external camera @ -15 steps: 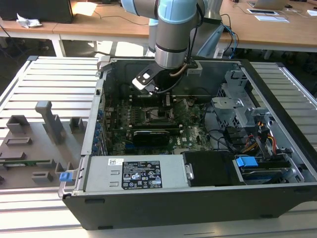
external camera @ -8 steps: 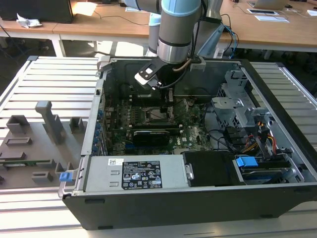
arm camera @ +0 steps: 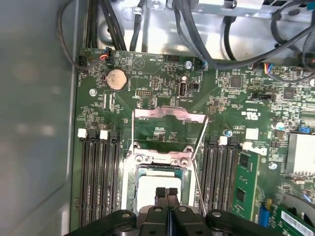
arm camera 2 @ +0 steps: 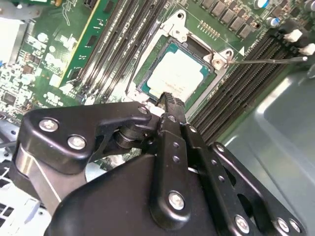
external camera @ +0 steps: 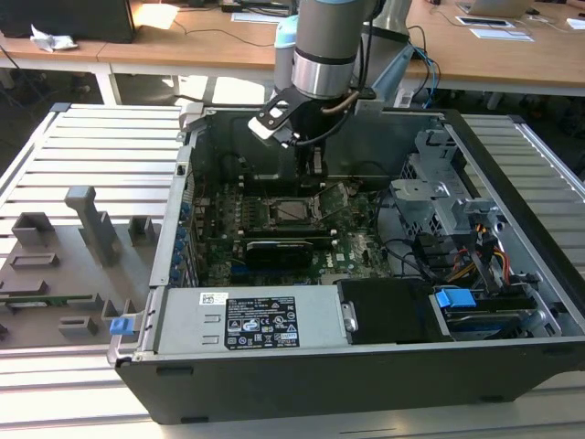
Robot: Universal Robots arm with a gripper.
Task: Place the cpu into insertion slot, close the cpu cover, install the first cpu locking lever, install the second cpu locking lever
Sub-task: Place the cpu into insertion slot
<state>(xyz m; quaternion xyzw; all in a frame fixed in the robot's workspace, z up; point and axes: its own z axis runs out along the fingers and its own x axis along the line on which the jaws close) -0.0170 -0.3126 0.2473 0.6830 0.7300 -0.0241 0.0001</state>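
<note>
The cpu point(arm camera 2: 172, 73) lies flat with its silver top up inside the insertion slot point(arm camera 2: 209, 78), also seen as the cpu point(arm camera: 150, 189) in the first wrist view. My gripper point(arm camera: 167, 192) hangs just over the chip's edge with its fingers pressed together and nothing between them. The cpu cover point(arm camera: 170, 114) stands flipped open beyond the socket, green board showing through its window. Two thin wire levers point(arm camera: 201, 147) stand raised beside it; one lever point(arm camera 2: 266, 60) sticks out sideways. In the exterior view the gripper point(external camera: 314, 178) reaches down into the case over the insertion slot point(external camera: 291, 212).
Black memory slots point(arm camera: 98, 182) flank the socket on both sides. A long black card point(external camera: 288, 249) lies in front of it, with the power supply point(external camera: 242, 320) nearer still. A drive cage point(external camera: 439, 192) and cables fill the exterior view's right. Grey fixtures point(external camera: 82, 219) stand outside the case.
</note>
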